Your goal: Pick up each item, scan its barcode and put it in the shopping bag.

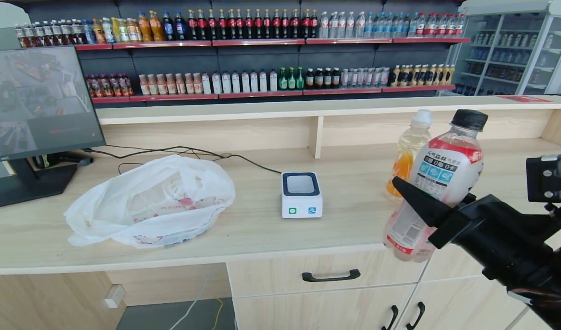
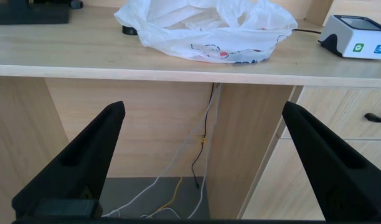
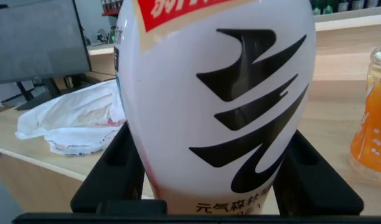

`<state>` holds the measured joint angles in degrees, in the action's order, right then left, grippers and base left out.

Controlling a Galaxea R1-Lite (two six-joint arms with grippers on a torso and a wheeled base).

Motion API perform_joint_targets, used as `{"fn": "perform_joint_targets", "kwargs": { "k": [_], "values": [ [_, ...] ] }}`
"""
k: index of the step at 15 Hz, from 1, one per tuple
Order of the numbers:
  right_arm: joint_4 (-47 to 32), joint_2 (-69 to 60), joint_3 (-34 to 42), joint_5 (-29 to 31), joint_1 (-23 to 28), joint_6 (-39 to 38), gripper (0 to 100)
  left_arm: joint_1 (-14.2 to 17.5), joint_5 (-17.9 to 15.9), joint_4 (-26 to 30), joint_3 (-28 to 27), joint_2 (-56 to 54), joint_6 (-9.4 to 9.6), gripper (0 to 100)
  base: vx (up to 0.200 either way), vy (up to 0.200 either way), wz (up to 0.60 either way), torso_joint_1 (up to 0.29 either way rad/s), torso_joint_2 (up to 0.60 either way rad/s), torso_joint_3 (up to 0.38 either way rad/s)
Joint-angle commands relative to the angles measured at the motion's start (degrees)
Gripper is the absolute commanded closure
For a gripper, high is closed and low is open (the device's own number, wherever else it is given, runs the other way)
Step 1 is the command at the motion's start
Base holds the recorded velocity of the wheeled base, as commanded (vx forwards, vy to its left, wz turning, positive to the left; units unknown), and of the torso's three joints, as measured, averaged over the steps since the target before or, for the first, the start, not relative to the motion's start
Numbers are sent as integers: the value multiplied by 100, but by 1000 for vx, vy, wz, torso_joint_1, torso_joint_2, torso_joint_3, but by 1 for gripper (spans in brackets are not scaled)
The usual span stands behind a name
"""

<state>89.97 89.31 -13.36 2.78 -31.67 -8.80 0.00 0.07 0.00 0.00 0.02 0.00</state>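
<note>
My right gripper (image 1: 438,208) is shut on a clear bottle with a black cap and a red and white label (image 1: 438,181), held tilted in the air over the counter's front right edge. That bottle (image 3: 218,99) stands between the right gripper's fingers (image 3: 116,168). An orange drink bottle (image 1: 409,153) stands on the counter just behind it. The white scanner (image 1: 301,195) sits mid-counter. The white shopping bag (image 1: 152,201) lies open to its left. My left gripper (image 2: 203,155) is open, below the counter edge in front of the bag (image 2: 206,28).
A monitor (image 1: 37,105) stands at the counter's far left, with cables (image 1: 170,151) running behind the bag to the scanner. Drawers and cupboard doors (image 1: 331,275) are under the counter. Shelves of bottles (image 1: 262,50) line the back wall.
</note>
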Motion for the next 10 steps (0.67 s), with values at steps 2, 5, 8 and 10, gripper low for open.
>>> {"fn": "perform_joint_targets", "kwargs": {
  "k": [2,5,8,10],
  "values": [
    [3,-159,9,-5,-524,-306,100,0,1,0,0,-2,0,0,0,0,0,0,0,0],
    [3,-124,-158,-392,-709,-966,100,0,1,0,0,-2,0,0,0,0,0,0,0,0],
    [3,-133,-360,-1174,-709,-1423,100,0,1,0,0,-2,0,0,0,0,0,0,0,0],
    [3,-115,-439,-1464,-709,-1888,100,0,1,0,0,-2,0,0,0,0,0,0,0,0]
  ]
}}
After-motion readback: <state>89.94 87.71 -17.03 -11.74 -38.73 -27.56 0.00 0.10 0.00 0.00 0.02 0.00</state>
